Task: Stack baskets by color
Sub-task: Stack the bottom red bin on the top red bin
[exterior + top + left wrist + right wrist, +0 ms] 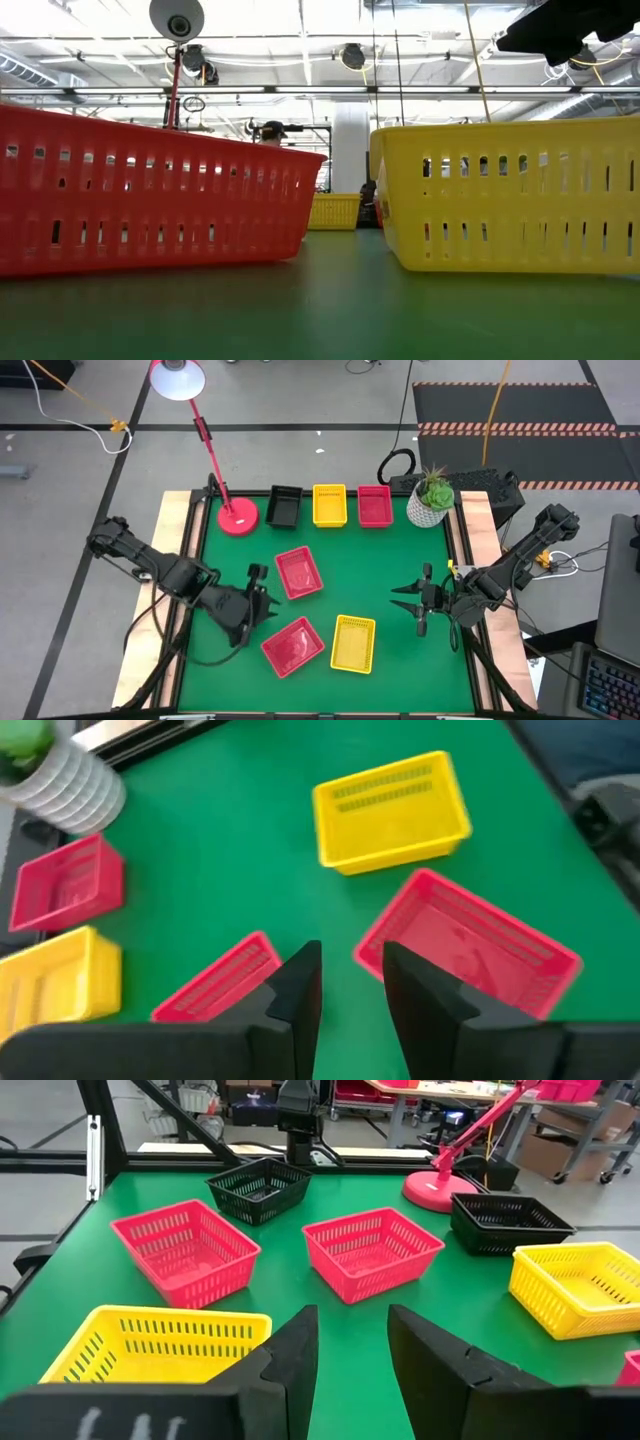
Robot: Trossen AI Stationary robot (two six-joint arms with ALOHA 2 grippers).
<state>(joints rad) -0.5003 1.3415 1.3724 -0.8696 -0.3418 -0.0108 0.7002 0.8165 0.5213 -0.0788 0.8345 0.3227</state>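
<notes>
left gripper (262, 592) part-open, empty | right gripper (415, 605) part-open, empty — waiting | red basket (293, 646): light, springy mesh — pinch one rim wall

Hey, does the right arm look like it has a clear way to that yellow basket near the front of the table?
Probably yes: the right gripper hangs beside the yellow basket, with only bare green table between.

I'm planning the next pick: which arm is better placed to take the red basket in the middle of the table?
Probably the left. Its tool sits right beside the middle red basket. The right tool is across open green table, closer to the yellow basket.
</notes>
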